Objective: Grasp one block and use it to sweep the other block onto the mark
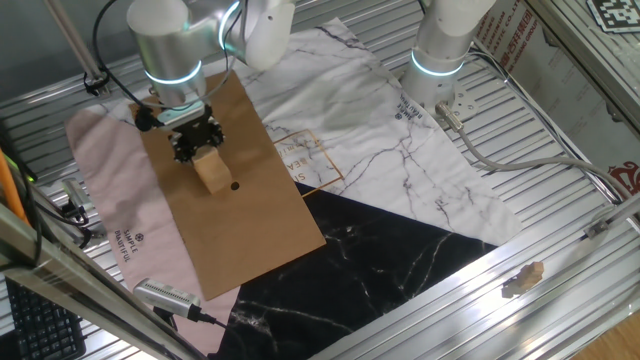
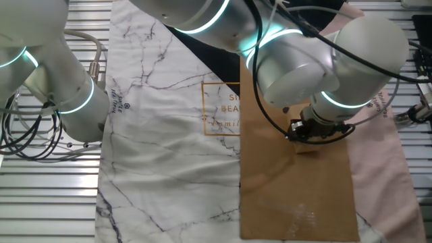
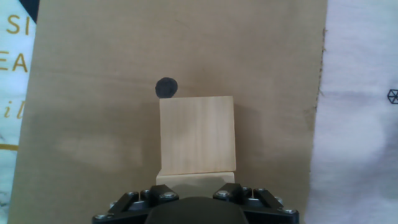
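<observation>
Pale wooden block [image 3: 197, 135]; black mark [image 3: 166, 88]; brown sheet [image 3: 93, 93]; white marbled cloth [image 1: 380, 130], seemingly grey-veined.

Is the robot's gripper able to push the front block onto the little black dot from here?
Probably yes. The front block sits just short of the black dot, with no brown paper showing between; the gripper is right behind it.

Hand view: two blocks mid-frame on paper sheet [image 3: 93, 93], far block [image 3: 197, 132] directly above near block [image 3: 194, 178], touching. Mark [image 3: 166, 88] at far block's upper-left corner. Gripper [image 3: 196, 208] at bottom edge, below near block.
</observation>
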### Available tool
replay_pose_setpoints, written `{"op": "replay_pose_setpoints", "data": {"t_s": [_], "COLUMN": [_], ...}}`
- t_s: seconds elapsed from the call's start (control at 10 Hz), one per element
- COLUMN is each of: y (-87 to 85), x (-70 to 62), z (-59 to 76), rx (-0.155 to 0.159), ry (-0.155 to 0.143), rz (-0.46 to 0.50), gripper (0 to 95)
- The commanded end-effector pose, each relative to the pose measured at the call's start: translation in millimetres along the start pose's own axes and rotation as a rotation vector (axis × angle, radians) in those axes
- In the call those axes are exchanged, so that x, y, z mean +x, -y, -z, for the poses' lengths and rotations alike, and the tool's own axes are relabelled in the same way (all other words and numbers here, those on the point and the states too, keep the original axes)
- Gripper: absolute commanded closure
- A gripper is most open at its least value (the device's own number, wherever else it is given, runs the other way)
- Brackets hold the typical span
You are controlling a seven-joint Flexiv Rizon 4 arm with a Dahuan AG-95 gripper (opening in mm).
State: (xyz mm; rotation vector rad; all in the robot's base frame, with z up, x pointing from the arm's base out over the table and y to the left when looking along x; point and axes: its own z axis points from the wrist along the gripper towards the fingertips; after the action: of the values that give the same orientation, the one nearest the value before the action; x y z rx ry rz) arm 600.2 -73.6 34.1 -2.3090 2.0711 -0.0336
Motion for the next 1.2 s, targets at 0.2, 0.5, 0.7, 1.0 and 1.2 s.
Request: {"op": "replay_pose_setpoints", "data": {"t_s": [0.2,0.5,0.7,1.0,1.2], "y": [-4.4,-8.8,-10.1,-11.9,-13.6], "x": [-3.1,-6.4,-7.8,-8.2,-9.0], "z": [-3.6,-5.9,-4.4,-5.6,-5.2], "rx": [-0.003,-0.004,-0.006,-0.007,-0.007], "ry": [0.007,0.003,-0.004,-0.001,0.001], "rz": [-0.029,-0.046,-0.057,-0.076,-0.088], "gripper": [95.0,95.0,95.0,95.0,95.0]}}
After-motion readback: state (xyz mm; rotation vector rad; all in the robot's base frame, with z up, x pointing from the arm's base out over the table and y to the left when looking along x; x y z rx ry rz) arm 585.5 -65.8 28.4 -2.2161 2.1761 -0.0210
